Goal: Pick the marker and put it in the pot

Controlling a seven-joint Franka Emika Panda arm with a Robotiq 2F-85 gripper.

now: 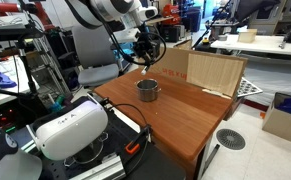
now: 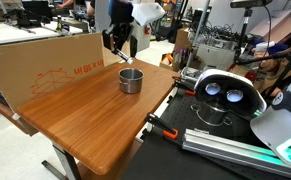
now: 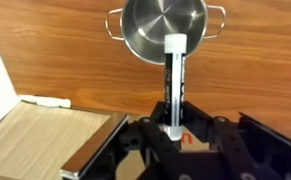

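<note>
Hovering above the wooden table, the gripper is clamped on the marker, whose paler end overlaps the rim of the pot.

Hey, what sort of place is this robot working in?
Most likely a robotics lab or workshop: a wooden worktable, a white headset beside it, and benches crowded with cables and equipment behind.

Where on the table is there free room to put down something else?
The table is bare from the pot to its near edge, and between pot and cardboard. Crowded: above the pot, where the gripper holds the marker, and off the edge by the headset.
</note>
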